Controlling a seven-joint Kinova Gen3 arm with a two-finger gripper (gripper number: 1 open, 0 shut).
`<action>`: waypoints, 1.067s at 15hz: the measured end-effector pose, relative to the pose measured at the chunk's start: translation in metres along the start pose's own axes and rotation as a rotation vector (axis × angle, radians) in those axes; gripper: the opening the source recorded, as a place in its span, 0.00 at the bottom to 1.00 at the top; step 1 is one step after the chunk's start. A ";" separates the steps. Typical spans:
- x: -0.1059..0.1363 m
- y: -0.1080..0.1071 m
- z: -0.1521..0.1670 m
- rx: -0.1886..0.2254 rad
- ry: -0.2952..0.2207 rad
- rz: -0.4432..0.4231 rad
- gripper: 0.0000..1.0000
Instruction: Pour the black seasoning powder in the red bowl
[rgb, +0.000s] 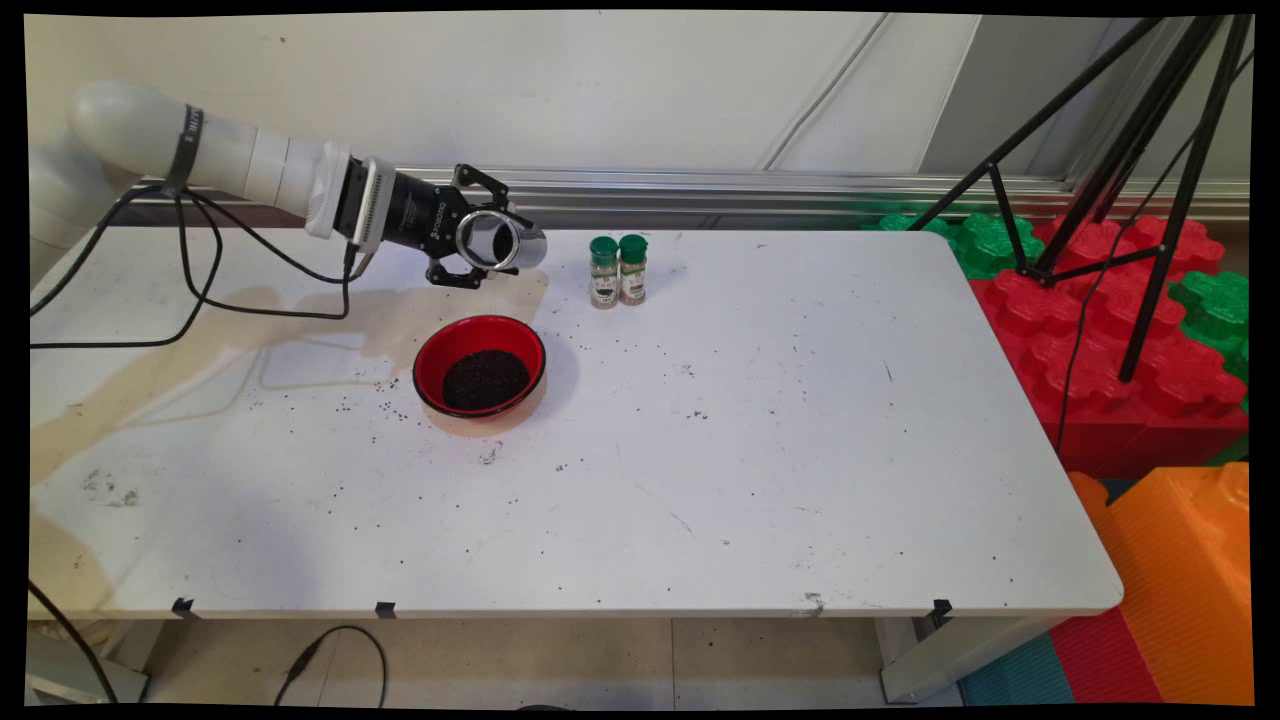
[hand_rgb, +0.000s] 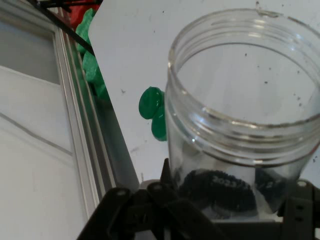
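End effector: my end effector (rgb: 487, 243) is closed around a clear plastic jar (rgb: 503, 241), its black fingers pressed against the jar's sides.
Jar: I hold it tipped on its side above the tabletop (rgb: 760, 440), mouth turned toward the camera in the main view; in the hand view the jar (hand_rgb: 240, 115) fills most of the picture, threaded rim up, see-through, with a few dark specks clinging inside.
Position: the jar hangs in the air near the far edge of the tabletop, just beyond the red bowl (rgb: 480, 366) and apart from it.
Bowl: red inside with a dark rim, resting on the tabletop, with a heap of dark grains (rgb: 485, 380) in it.
Spice bottles: two small bottles with green caps (rgb: 618, 270) stand upright side by side, touching or nearly so, to the right of my jar; their green caps (hand_rgb: 153, 112) show in the hand view beside the jar.
Tabletop: white, scattered with dark crumbs around the bowl.
Surroundings: a black tripod (rgb: 1130, 180) stands over red and green foam blocks (rgb: 1100, 330) past the tabletop's right end.
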 end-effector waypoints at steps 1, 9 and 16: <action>0.002 0.001 -0.001 0.002 -0.004 0.025 0.00; 0.015 0.004 -0.007 0.013 -0.043 0.201 0.00; 0.024 0.001 -0.009 0.024 -0.083 0.358 0.00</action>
